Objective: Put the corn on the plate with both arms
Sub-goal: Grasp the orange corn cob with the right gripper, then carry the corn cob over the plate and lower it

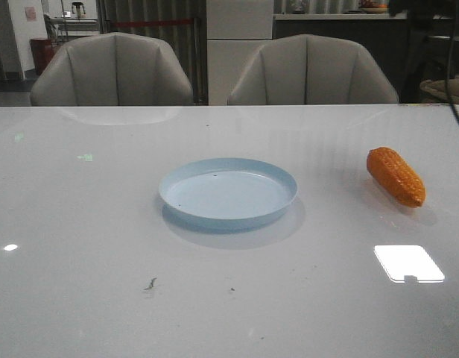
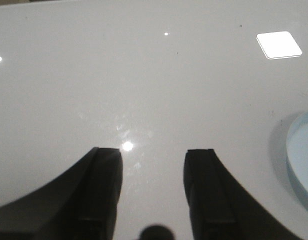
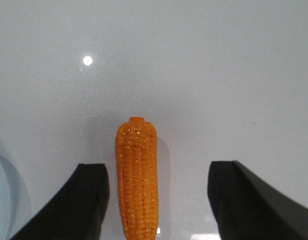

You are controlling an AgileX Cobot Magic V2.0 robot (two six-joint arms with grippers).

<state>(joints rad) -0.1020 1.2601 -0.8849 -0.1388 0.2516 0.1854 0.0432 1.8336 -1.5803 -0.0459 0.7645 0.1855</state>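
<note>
One corn (image 1: 396, 176), one plate (image 1: 228, 192), two chairs (image 1: 112, 69).

The toy corn cob (image 3: 137, 177), lying on the table below the right gripper's (image 3: 156, 200) black fingers (image 3: 86, 200), is showing bright orange, patterned with bumpy kernel rows running along its length. The plate (image 1: 228, 191) is showing pale blue, plain and unpatterned; a sliver of its rim is appearing beside the left gripper (image 2: 151, 192), whose fingers are also looking matte black. The table (image 1: 80, 246) beneath both grippers is gleaming glossy white-grey with bright light reflections. The two chairs (image 1: 110, 71) beyond are appearing pale grey-beige.
</note>
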